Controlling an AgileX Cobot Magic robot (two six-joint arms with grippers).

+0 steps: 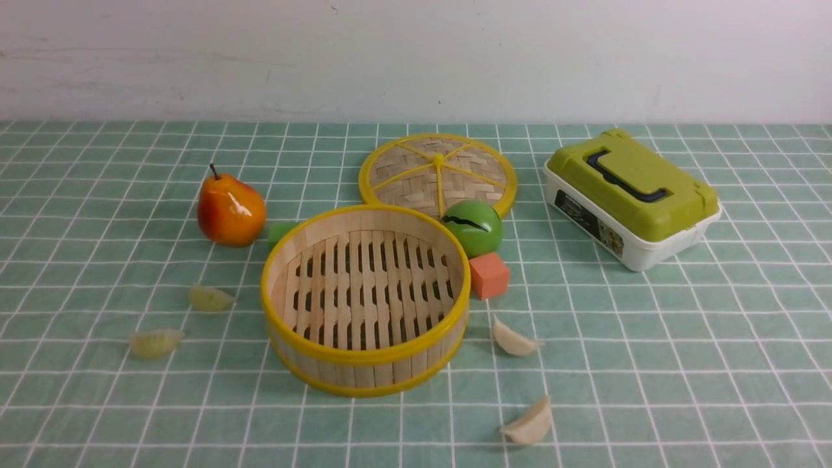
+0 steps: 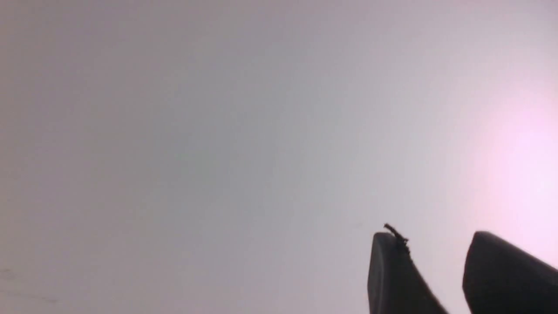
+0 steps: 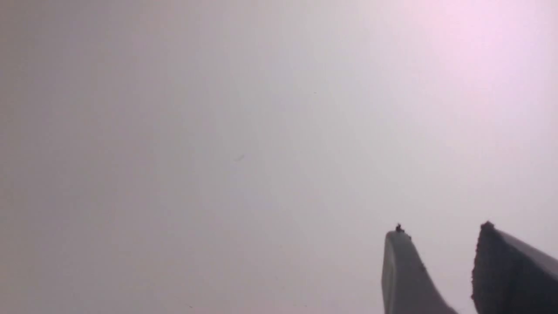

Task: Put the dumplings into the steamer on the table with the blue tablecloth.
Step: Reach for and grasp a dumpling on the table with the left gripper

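Reading left end effector (image 2: 436,261) and right end effector (image 3: 440,257) as part open, gripping nothing, pointing at blank wall. Not finding either in the front view.

Finding steamer (image 1: 351,372) sitting mid-counter (image 1: 715,338), toward the near edge, holding nothing, showing bare slats only. Seeing lid (image 1: 437,172) lying flat just behind it, toward the far edge.

Counting four dumplings lying loose on the blue tablecloth (image 1: 97,403), none loaded yet:
- far yellow-green dumpling (image 1: 210,298) and near yellow-green dumpling (image 1: 156,342) on the steamer's left-edge side
- far cream dumpling (image 1: 515,339) just beside the steamer wall on the right-edge side
- near cream dumpling (image 1: 530,424) closest to the near edge

Judging them light, small, probably smooth-skinned, risking squirting out of a hard pinch. Suggesting pinching across the fat belly, straddling the pleated ridge, avoiding the thin tips.

Seeing green-lidded box (image 1: 630,198) sitting shut toward the right edge, contents not showing. Noting pear (image 1: 231,209), green ball (image 1: 474,226) and orange block (image 1: 488,275) crowding the steamer's far side.
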